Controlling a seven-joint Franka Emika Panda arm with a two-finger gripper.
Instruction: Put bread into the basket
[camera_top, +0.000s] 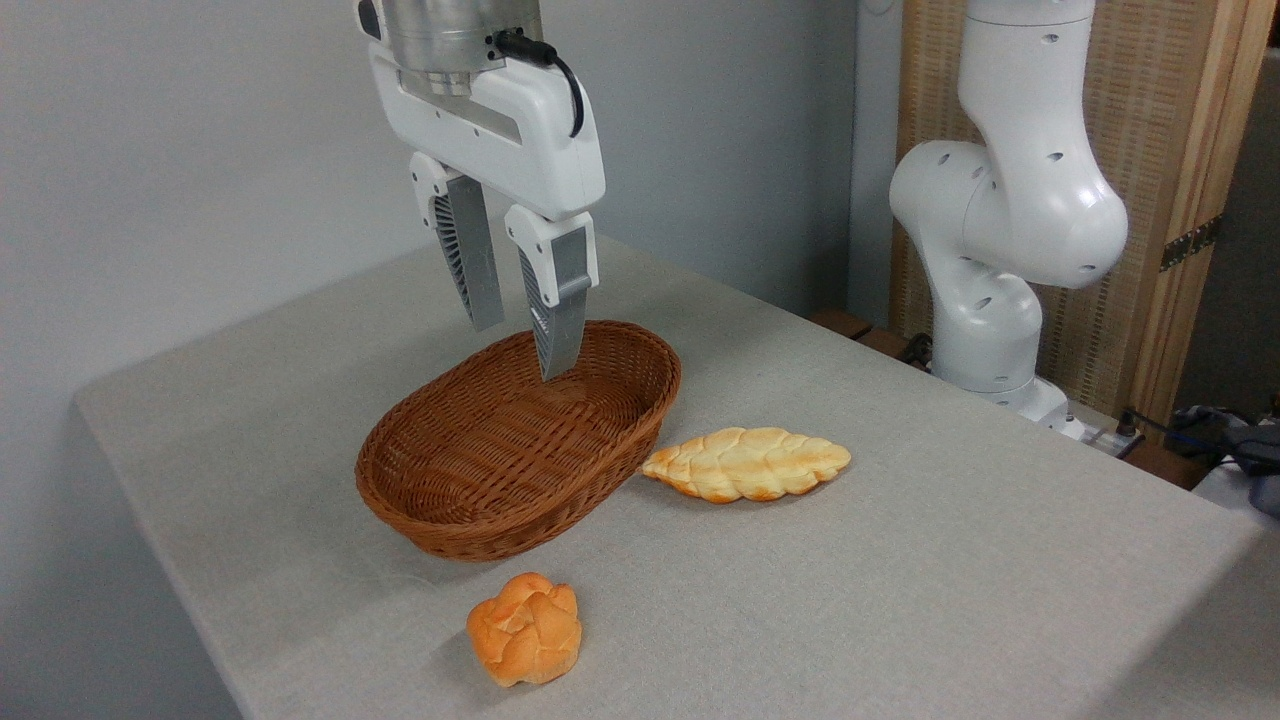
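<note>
Nearby, a round orange bun (525, 629) lies before the basket (440, 515); bread (746, 463) rests beside it, hand (520, 350) spread above.

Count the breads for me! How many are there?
2. The long braided bread lies on the table right of the basket. The small round bun sits in front of it. None hidden in the basket.

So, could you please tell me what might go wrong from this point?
The gripper hangs open over the empty basket, while the bread lies on the table with its tip close to the rim; a low approach could knock the basket. The loaf is long and flat, so the fingers may slip off it. The orange bun could be grabbed by mistake.
</note>
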